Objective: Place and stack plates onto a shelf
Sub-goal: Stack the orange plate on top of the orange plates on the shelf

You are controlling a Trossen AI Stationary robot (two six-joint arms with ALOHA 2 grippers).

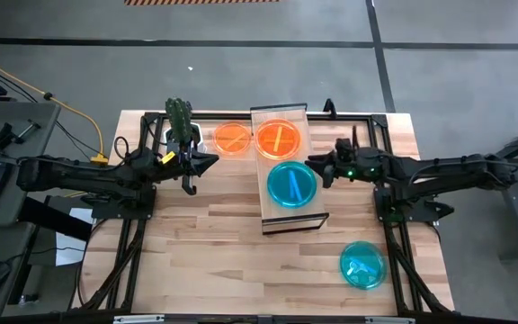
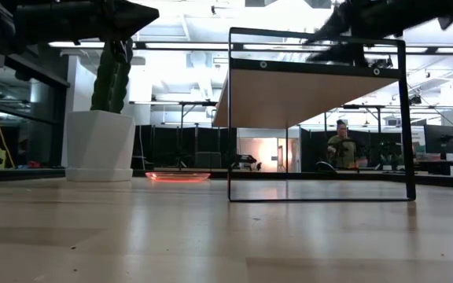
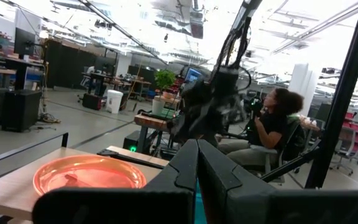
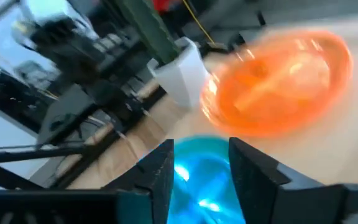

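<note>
The shelf (image 1: 286,209) stands mid-table, its plank carrying an orange plate (image 1: 278,138) at the far end and a teal plate (image 1: 291,184) nearer. A second orange plate (image 1: 233,139) lies flat on the table left of the shelf, and a second teal plate (image 1: 362,265) lies near the table's right near corner. My right gripper (image 1: 313,166) is open, level with the shelf top beside the teal plate's right edge; its wrist view shows that plate (image 4: 201,165) between the fingers, untouched. My left gripper (image 1: 212,164) is shut, left of the shelf.
A white pot with a cactus (image 1: 180,135) stands by the left arm near the table's far left. The shelf's dark frame (image 2: 317,118) rises above the table top. Bare wood lies on the near half of the table. A person (image 3: 272,124) sits beyond the table.
</note>
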